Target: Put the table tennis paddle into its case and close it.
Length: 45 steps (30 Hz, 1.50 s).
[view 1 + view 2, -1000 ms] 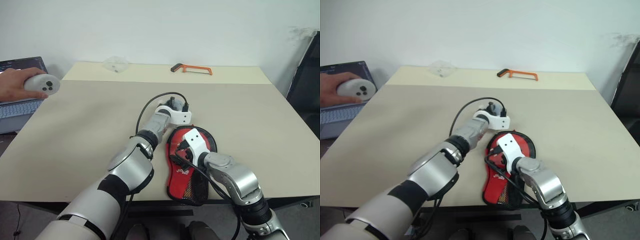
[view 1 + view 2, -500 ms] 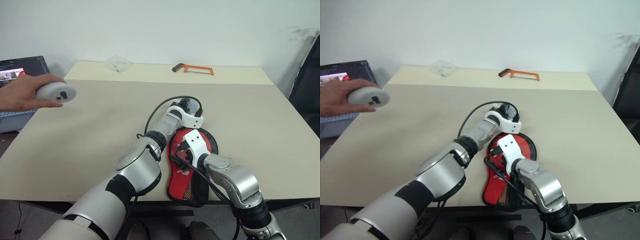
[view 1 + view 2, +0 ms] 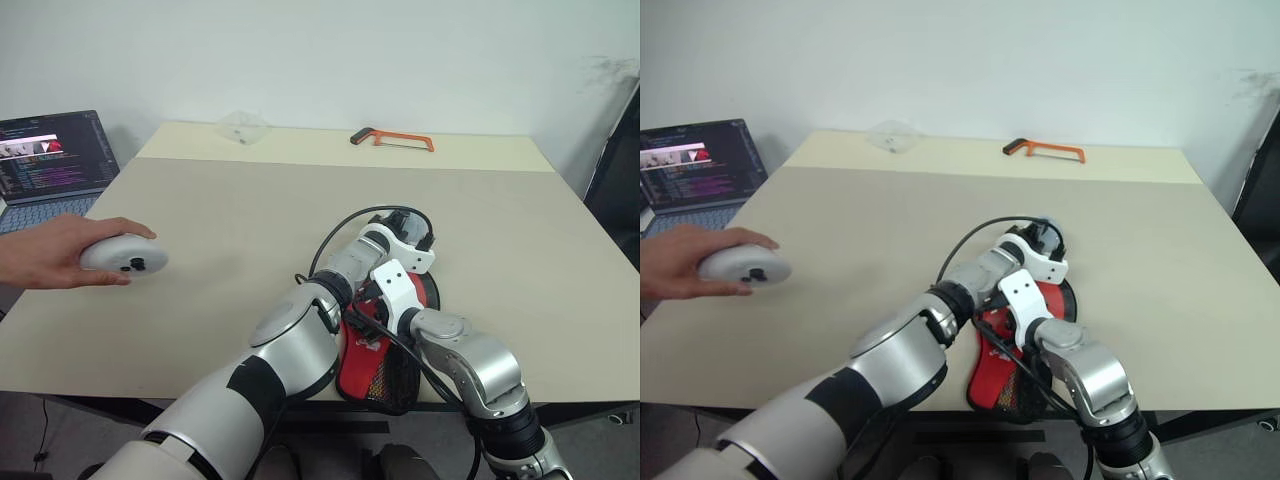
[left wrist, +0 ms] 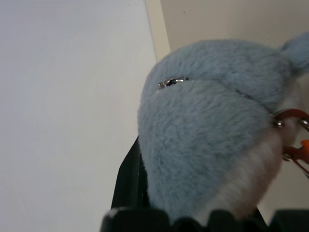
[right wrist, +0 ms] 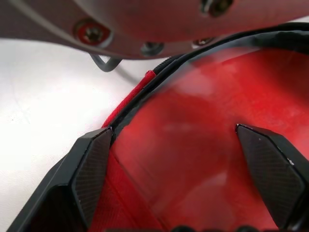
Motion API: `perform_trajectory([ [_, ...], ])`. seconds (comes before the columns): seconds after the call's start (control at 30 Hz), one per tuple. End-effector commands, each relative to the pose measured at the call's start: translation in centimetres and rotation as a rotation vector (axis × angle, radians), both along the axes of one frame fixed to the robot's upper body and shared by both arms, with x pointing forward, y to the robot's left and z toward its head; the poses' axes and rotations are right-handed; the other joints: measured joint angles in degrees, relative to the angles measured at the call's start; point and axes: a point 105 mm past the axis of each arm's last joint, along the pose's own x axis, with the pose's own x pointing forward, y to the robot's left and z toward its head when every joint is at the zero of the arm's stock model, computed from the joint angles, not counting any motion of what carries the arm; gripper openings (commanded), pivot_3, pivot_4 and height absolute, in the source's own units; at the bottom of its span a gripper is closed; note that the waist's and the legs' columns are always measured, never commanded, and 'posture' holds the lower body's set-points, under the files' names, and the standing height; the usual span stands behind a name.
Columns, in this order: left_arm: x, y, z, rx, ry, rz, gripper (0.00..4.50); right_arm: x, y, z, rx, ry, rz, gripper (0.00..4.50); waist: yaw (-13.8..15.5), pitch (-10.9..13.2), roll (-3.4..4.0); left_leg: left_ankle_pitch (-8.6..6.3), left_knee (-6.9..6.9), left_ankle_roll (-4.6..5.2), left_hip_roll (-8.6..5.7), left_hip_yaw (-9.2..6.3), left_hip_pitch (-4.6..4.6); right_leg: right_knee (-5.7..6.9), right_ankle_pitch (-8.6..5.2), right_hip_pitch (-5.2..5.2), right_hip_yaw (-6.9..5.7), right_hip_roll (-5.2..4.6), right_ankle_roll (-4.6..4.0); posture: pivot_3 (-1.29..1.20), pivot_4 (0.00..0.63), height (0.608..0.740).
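right fingers spread wide over the case.

The left tool is swinging right over the case; a person's hand is moving a controller over the bench.

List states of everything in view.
case: open, flat on table, red outer front up
paddle: can't tell whether any of the red is paddle
left gripper: shut on plush
right gripper: open, over case's outer front
laptop: open, screen on
hacksaw: lying flat at far edge
controller: held by a person's hand
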Motion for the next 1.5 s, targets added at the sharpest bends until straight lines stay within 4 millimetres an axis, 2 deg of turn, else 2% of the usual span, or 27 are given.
perform_trajectory([
  [0.03,-1.2,-3.1,1.0,-0.116,0.094,-0.037,0.47,-2.7,1.4,-5.4,-0.03,0.284,0.084,4.5,0.0,0.0,0.01,0.0,0.0,0.0,0.0,-0.01,0.0,0.0,0.0,0.0,-0.01,0.0,0.0,0.0,0.15,0.74],
  [0.13,-0.8,-1.7,-0.5,-0.056,0.164,-0.019,0.47,-2.5,1.5,-5.4,-0.027,0.281,0.09,4.5,-0.2,0.0,0.02,0.01,0.0,0.0,0.01,-0.01,0.03,0.04,0.0,0.0,-0.01,0.01,0.0,0.0,0.15,0.74],
  [0.2,-0.3,-0.3,-1.3,-0.09,0.271,0.032,1.21,-2.3,1.9,-5.3,-0.022,0.275,0.101,4.5,-0.4,0.0,0.04,0.01,0.01,0.0,0.01,-0.02,0.09,0.06,0.0,0.04,0.0,0.02,0.0,0.0,0.15,0.74],
  [0.33,0.4,1.1,-0.9,-0.086,0.264,0.041,2.62,-1.7,2.3,-5.2,-0.022,0.265,0.117,4.5,-0.9,-0.1,0.08,0.01,0.01,0.01,0.02,-0.13,0.22,0.14,0.01,0.06,0.13,0.17,-0.01,0.0,0.15,0.74],
  [0.5,1.3,3.6,-0.7,-0.171,0.351,0.097,4.48,-0.7,1.0,-5.1,-0.052,0.248,0.158,4.5,-1.2,-0.1,0.12,0.01,0.03,0.01,0.02,-0.16,0.35,0.17,0.07,0.18,0.16,0.2,-0.03,0.0,0.15,0.74],
  [0.8,1.8,7.1,-1.0,-0.264,0.579,0.134,4.48,1.1,-3.4,-4.9,-0.082,0.221,0.114,4.5,-0.6,-0.1,0.14,0.02,0.06,0.01,0.01,-0.13,0.36,0.12,0.07,0.24,0.19,0.21,-0.01,0.0,0.15,0.74],
  [0.9,1.5,7.8,-0.9,-0.385,0.726,0.113,4.48,1.7,-5.3,-5.0,-0.105,0.215,0.084,4.5,-0.2,-0.1,0.14,0.02,0.07,0.01,0.01,-0.12,0.36,0.12,0.07,0.25,0.17,0.2,-0.01,0.0,0.15,0.74],
  [1.0,1.5,8.5,0.6,-0.54,0.833,0.087,4.48,1.7,-6.5,-4.5,-0.106,0.199,0.103,4.5,0.7,-0.1,0.15,0.03,0.13,0.0,0.01,-0.12,0.36,0.12,0.1,0.3,0.11,0.16,0.04,0.0,0.15,0.74],
  [1.07,1.2,9.2,1.9,-0.663,0.959,0.035,4.48,1.4,-7.2,-3.4,-0.08,0.173,0.146,4.5,1.3,-0.1,0.17,0.03,0.24,0.0,-0.03,-0.07,0.27,0.12,0.14,0.29,0.05,0.08,0.1,0.0,0.15,0.74],
  [1.17,0.2,10.4,2.9,-0.739,1.116,-0.065,4.48,1.1,-8.4,-1.4,-0.083,0.109,0.196,4.5,1.4,-0.1,0.2,0.03,0.58,0.01,-0.01,-0.06,0.05,0.06,0.15,0.31,-0.03,0.02,0.13,0.0,0.15,0.74],
  [1.33,-1.9,13.0,4.9,-0.871,1.333,-0.272,4.48,-0.8,-8.9,4.0,-0.03,-0.028,0.31,4.5,1.1,0.3,0.47,-0.04,0.64,-0.04,0.01,-0.05,-0.18,0.06,0.19,0.17,-0.03,0.02,-0.04,0.0,0.15,0.74],
  [1.4,-3.3,12.9,5.6,-0.893,1.449,-0.395,4.48,-1.4,-9.5,6.3,0.011,-0.071,0.321,4.5,1.1,0.7,0.85,-0.04,0.64,-0.04,0.02,-0.1,-0.34,0.11,0.19,0.04,-0.05,0.05,-0.05,0.0,0.15,0.74],
  [1.5,-5.3,12.2,5.0,-0.83,1.535,-0.487,4.48,-1.0,-10.6,9.5,0.094,-0.139,0.279,4.5,1.1,0.9,1.0,-0.04,0.76,-0.04,0.02,-0.19,-0.55,0.13,0.2,-0.06,-0.12,0.05,-0.06,0.0,0.15,0.74],
])
